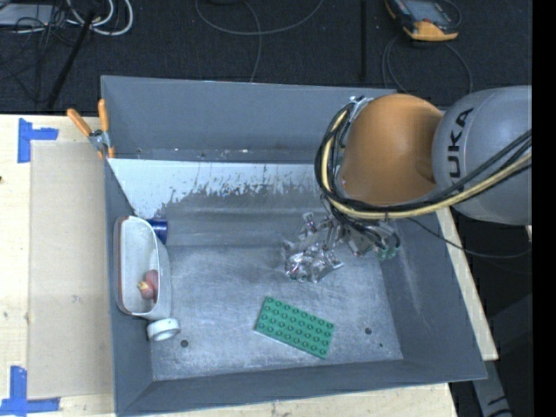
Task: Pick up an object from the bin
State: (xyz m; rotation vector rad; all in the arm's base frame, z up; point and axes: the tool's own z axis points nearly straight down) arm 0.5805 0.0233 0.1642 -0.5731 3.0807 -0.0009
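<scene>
Grey bin (261, 120), contents as I found them:
- My gripper (311, 254), low over the floor right of centre. I could not tell whether it was wide or narrow.
- Green studded plate (295, 326), lying flat near it, toward the near wall.
- White oblong dish (135, 248) along the left wall, which held one small reddish piece (149, 283).
- White cap (162, 328), beside the dish's near end.

Bin floor (228, 276) centre bare; green studded plate (295, 326) blocks front, white dish (133, 248) hugs left wall.
</scene>
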